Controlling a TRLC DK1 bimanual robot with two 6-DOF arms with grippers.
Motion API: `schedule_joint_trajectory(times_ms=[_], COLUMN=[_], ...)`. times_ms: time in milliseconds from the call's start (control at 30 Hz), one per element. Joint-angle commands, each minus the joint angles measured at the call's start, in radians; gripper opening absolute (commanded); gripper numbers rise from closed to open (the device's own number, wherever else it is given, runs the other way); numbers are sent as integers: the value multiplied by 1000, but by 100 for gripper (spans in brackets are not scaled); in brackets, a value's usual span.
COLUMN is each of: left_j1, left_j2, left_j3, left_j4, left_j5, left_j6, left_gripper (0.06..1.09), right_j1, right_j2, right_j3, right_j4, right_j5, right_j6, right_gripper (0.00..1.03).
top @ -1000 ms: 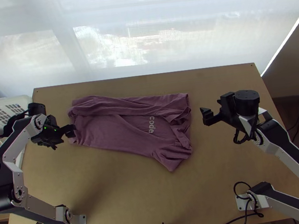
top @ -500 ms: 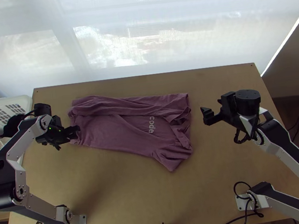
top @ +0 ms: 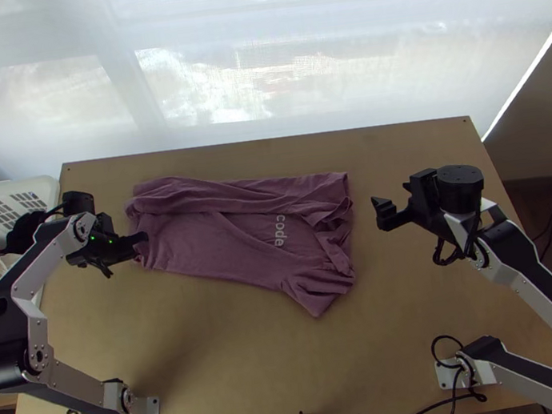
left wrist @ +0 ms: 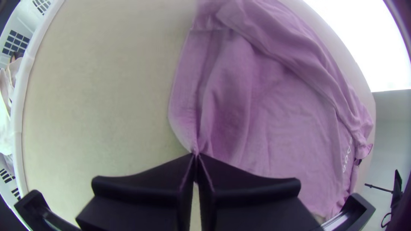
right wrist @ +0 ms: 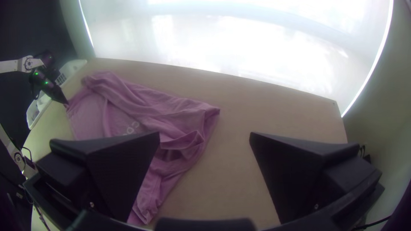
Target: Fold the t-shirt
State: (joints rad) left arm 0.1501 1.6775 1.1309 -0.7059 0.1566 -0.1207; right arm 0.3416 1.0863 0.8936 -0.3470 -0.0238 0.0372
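Left hand (top: pixel 143 238) closed on the t-shirt (top: pixel 215 238) edge; right hand (top: pixel 389 193) agape

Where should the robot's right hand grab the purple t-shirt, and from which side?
Probably the near right corner of the t-shirt, from the right: it juts out as a point, and the open right gripper hangs on that side. The left gripper pinches the left edge.

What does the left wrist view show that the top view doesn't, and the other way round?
Left wrist view: the left gripper's two tips meeting on a gathered edge of the mauve cloth t-shirt.

Top view: the left arm's silver-grey base plate and the right arm's silver-grey base plate.

Both: the t-shirt, the left gripper and the white plastic basket.
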Motion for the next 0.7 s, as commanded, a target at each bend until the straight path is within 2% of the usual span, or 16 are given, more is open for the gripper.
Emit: schedule_joint_trajectory(times_ms=[0, 233, 500, 667], left_j1=[-7, -9, -9, -23], left_j2=[-32, -94, -117, -119], left_j3=[0, 15, 76, 115], left_j4=[3, -10, -52, -87], left_j5=[1, -3, -22, -22], left_j6=[7, 15, 44, 41], left_gripper=[11, 9, 9, 9], right_j1=[0, 68, 323, 428], right_j2=[-5, -11, -58, -51], right_j3=[2, 11, -73, -105], right_j4=[-7, -78, -172, -173], right_j5=[-1, -22, -50, -57], right_j6=[1, 1, -60, -71], right_gripper=[98, 98, 98, 98])
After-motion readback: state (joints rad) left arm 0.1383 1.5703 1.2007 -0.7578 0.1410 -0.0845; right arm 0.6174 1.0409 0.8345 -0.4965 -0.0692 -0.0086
